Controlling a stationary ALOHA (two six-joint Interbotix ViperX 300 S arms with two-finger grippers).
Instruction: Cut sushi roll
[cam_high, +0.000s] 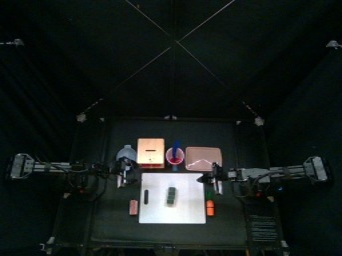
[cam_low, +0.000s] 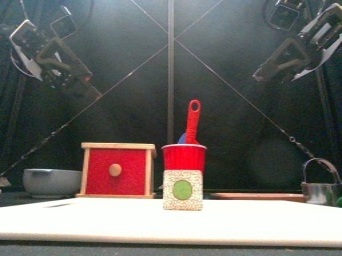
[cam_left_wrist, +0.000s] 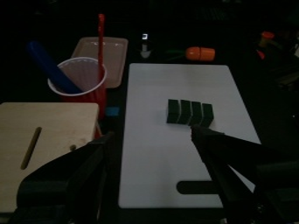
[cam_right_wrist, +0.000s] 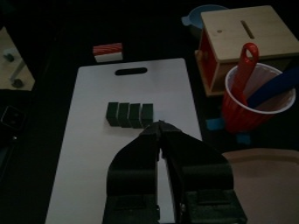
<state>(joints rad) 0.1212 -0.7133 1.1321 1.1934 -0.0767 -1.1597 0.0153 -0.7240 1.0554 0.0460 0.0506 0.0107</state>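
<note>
The sushi roll is a short dark green roll with segment lines, lying near the middle of the white cutting board. From above, the roll lies between the two arms. In the front view its pale end face with a green centre points at the camera. My left gripper hovers over the board's left side, open wide and empty, a short way from the roll. My right gripper is shut with nothing in it, its tip high above the board's right side.
Behind the board stand a red wooden box, a red cup holding a red and a blue utensil, and a tan tray. An orange toy carrot and a red-and-white block lie beside the board. A grey bowl sits far left.
</note>
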